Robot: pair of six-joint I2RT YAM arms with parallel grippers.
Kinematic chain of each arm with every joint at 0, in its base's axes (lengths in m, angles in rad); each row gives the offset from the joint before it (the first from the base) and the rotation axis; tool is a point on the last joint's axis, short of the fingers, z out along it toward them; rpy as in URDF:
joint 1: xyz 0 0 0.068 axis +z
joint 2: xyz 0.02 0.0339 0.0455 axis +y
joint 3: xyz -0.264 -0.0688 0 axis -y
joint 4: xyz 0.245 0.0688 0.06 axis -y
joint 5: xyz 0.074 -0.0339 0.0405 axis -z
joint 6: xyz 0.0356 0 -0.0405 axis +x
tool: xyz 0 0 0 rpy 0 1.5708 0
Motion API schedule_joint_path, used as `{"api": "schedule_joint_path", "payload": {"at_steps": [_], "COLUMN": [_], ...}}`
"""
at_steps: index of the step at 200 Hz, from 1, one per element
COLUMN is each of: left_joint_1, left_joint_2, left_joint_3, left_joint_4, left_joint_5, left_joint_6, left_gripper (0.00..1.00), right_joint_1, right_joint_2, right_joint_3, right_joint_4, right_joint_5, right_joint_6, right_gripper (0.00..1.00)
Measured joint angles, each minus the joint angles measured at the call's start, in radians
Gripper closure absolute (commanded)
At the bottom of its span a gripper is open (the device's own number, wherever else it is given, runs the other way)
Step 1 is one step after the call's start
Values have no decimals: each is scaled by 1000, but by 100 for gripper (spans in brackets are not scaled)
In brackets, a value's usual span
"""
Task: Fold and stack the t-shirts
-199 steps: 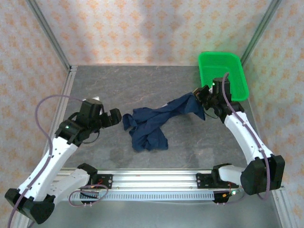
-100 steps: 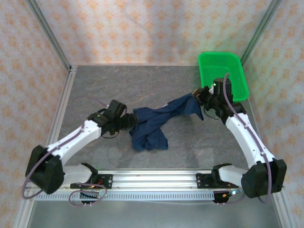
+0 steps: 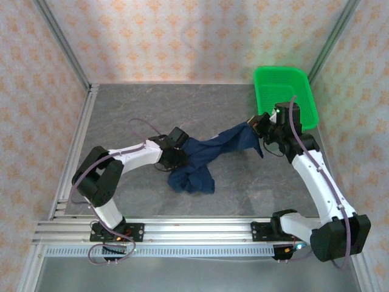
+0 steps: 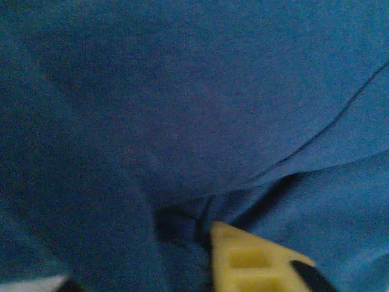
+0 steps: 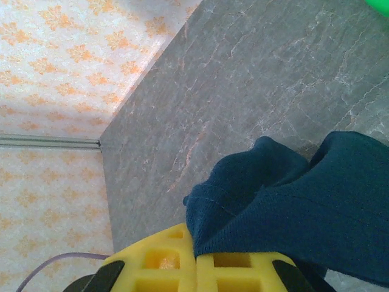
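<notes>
- The dark navy blue soft cloth t-shirt [image 3: 203,152] lies crumpled mid-way across the grey stone-patterned surface [image 3: 152,109], one end lifted toward the bright green plastic mesh basket [image 3: 285,85]
- The right pincer [image 5: 196,258] is clamped on its hem, and the left pincer [image 3: 177,156] is closed on the opposite side
- Step in hand: getting both grips for spreading it flat
- The next move probably means drawing the ends apart gently, so neither grip slips

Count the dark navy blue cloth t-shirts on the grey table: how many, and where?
1. The dark navy blue cloth t-shirt lies crumpled on the grey table, held by the left gripper and the right gripper. Another could be hidden in its folds.
</notes>
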Motion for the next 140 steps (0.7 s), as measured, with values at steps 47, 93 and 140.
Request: {"api": "schedule_joint_path", "payload": {"at_steps": [47, 93, 140], "left_joint_1": [27, 71, 71], "left_joint_2": [-188, -475, -551], "left_joint_3": [130, 447, 694], "left_joint_4": [-175, -349, -510], "left_joint_5": [-64, -171, -261], "left_joint_6": [84, 198, 329], "left_gripper": [100, 100, 100], "right_joint_1": [0, 0, 0], "right_joint_2": [-28, -89, -120], "right_joint_3": [83, 219, 380], "right_joint_4": [-70, -81, -81], "right_joint_5": [0, -34, -116], "right_joint_6": [-5, 63, 124], "right_gripper": [100, 100, 100]}}
